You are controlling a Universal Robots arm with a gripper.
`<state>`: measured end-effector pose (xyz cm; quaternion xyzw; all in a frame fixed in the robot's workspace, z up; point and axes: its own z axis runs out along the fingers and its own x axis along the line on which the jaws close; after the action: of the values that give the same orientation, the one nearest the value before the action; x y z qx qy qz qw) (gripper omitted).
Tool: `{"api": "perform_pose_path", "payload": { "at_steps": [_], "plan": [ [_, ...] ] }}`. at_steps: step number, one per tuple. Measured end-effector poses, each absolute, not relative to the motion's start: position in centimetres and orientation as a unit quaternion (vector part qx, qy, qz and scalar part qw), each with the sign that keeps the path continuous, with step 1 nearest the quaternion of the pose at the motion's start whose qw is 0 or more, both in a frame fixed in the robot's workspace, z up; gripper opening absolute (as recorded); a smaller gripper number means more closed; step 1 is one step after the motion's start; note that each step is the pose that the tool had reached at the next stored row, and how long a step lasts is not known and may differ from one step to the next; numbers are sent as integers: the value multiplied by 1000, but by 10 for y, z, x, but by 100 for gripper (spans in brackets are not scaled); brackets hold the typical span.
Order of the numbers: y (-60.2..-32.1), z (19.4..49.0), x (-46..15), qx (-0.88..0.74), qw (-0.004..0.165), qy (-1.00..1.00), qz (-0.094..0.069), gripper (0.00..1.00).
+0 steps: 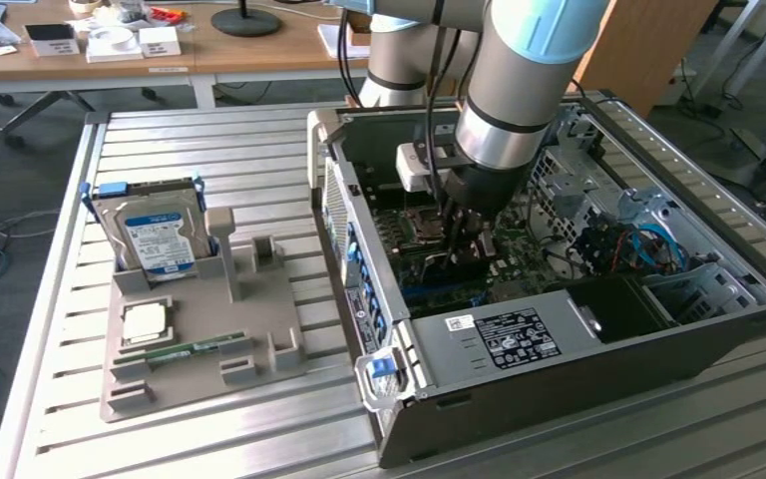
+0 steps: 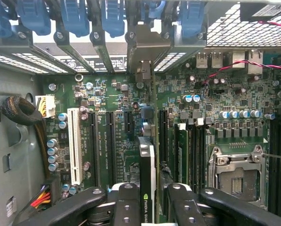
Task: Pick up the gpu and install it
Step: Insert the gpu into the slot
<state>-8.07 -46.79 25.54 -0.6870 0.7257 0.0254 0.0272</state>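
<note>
Black gripper (image 2: 150, 200) fingers flanking the gpu (image 2: 147, 179) – grip uncertain, card edge-on over green motherboard (image 2: 131, 89) slots

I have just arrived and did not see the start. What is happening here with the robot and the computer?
The robot arm has reached down into the open computer case on the metal table. Its gripper holds the graphics card on edge between its fingers, right over the green motherboard and in line with the slots. A hard drive stands in a grey holder beside the case.
</note>
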Motion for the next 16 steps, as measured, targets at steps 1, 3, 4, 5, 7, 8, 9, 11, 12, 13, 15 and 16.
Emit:
{"api": "perform_pose_path", "payload": {
  "at_steps": [1,3,4,5,7,8,9,11,12,13,15,16],
  "plan": [
    [-468,255,-81,-687,27,726,25,27],
    [-468,255,-81,-687,27,726,25,27],
    [-468,255,-81,-687,27,726,25,27],
    [-468,255,-81,-687,27,726,25,27],
    [-468,255,-81,-687,27,726,25,27],
    [-468,255,-81,-687,27,726,26,27],
    [-468,255,-81,-687,28,726,26,27],
    [-469,255,-81,-687,28,726,26,27],
    [-469,255,-81,-687,28,726,27,27],
    [-469,255,-81,-687,29,726,27,27],
    [-469,254,-81,-687,29,726,27,27],
    [-469,254,-81,-687,29,726,27,27]
  ]
}}
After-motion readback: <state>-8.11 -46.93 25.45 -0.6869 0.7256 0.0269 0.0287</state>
